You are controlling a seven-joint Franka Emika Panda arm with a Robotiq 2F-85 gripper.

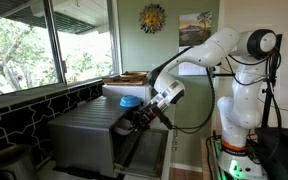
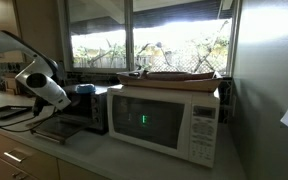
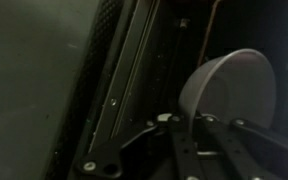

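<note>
In the wrist view a white bowl (image 3: pixel 229 90) stands tilted in a dark oven interior. My gripper (image 3: pixel 184 122) comes in from the bottom, and its black fingers (image 3: pixel 154 140) are shut on the bowl's near rim, one on each side of the wall. In an exterior view the gripper (image 1: pixel 137 119) is at the mouth of a dark toaster oven (image 2: pixel 82 110) beside the microwave, with the white arm (image 1: pixel 219 50) bent over from the right. The bowl is hidden in the other exterior view.
A white microwave (image 2: pixel 164 120) stands next to the toaster oven, with a flat wooden tray (image 2: pixel 179 75) on top. A blue object (image 1: pixel 129 101) lies on the oven's top. Windows run behind the counter. Rack rails (image 3: pixel 124 70) line the oven's side.
</note>
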